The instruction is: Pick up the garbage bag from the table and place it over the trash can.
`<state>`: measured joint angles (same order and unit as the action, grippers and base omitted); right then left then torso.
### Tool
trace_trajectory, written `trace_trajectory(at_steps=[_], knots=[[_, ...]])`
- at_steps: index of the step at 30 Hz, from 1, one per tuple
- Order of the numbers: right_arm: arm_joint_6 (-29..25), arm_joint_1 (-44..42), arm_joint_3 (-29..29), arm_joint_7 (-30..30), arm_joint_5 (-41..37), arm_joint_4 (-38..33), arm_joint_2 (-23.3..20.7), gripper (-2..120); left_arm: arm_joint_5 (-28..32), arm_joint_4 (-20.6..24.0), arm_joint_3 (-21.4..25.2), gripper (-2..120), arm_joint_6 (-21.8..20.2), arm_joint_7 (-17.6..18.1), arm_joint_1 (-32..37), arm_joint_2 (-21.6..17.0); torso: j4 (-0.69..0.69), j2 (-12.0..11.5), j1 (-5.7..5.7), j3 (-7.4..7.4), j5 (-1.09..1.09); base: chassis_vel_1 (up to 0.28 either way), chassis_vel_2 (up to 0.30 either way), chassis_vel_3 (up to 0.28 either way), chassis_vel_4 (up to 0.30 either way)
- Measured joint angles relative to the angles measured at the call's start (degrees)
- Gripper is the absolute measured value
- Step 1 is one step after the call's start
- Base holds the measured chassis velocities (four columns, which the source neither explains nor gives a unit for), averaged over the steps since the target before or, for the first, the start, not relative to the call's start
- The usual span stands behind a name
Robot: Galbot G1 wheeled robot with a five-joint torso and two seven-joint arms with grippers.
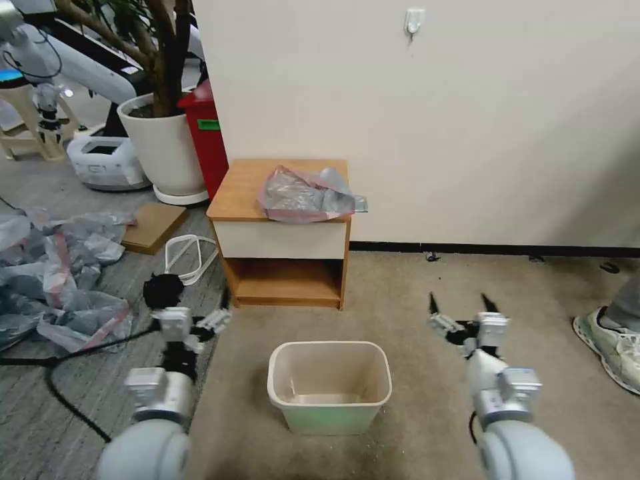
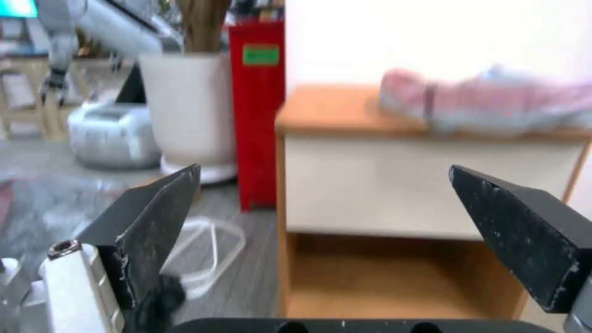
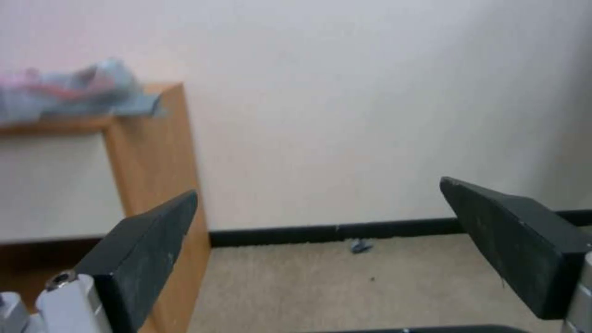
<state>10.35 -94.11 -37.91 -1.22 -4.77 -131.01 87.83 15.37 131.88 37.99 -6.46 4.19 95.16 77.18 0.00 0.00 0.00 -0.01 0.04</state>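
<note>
The garbage bag (image 1: 303, 193), crumpled grey plastic with a pink band, lies on top of the table (image 1: 283, 240), a small wooden nightstand against the wall. On the carpet in front of it stands the beige trash can (image 1: 333, 419), with nothing in it. My left gripper (image 1: 193, 320) hovers left of the can, open and holding nothing. My right gripper (image 1: 461, 303) is open too, right of the can. Between the spread fingers of the left gripper (image 2: 325, 170) I see the table (image 2: 432, 185) and the bag (image 2: 487, 106). The right gripper (image 3: 318, 188) faces the wall and the floor right of the table.
A heap of grey-and-pink bags (image 1: 60, 273) covers the floor at the left. A red bin (image 1: 207, 140) and a white planter (image 1: 163, 143) stand left of the table. A white loop (image 1: 190, 257), a black cable (image 1: 60, 393) and a person's shoe (image 1: 613, 347) lie on the floor.
</note>
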Motion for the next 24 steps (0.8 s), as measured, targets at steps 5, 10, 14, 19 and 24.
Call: trace_trajectory(at_steps=[5,10,14,19,24], knots=[[3.98,-2.03,-2.43,-0.50,-1.83,-6.29,0.72,100,0.98,-0.79,0.18,100,2.69,-0.13,0.49,-1.85,-0.01,0.00,0.00,0.00,-0.07,0.000,0.000,0.000,0.000],[4.25,-2.14,-2.55,-0.54,-2.09,-6.63,0.75,100,1.14,-2.01,0.43,100,5.09,-0.29,0.50,-2.53,0.00,0.00,0.00,0.00,-0.04,0.000,0.000,0.000,0.000],[-0.76,-1.53,-1.38,-0.33,-6.22,-4.60,-1.48,100,1.20,-2.92,0.37,100,6.67,-0.61,0.11,-2.67,0.00,0.00,0.00,0.00,-0.05,0.000,0.000,0.000,0.000],[-5.50,-0.41,1.08,-0.45,-11.62,-2.37,-3.04,100,1.87,-3.65,0.24,100,9.27,-0.98,0.36,-2.89,0.00,0.00,0.00,0.01,-0.02,0.000,0.000,0.000,0.000],[-5.66,1.36,3.52,-1.58,-16.13,-1.72,-4.23,100,2.01,-3.94,0.49,100,10.48,-1.72,0.93,-3.13,0.00,0.00,0.00,0.01,-0.04,0.000,0.000,0.000,0.000]])
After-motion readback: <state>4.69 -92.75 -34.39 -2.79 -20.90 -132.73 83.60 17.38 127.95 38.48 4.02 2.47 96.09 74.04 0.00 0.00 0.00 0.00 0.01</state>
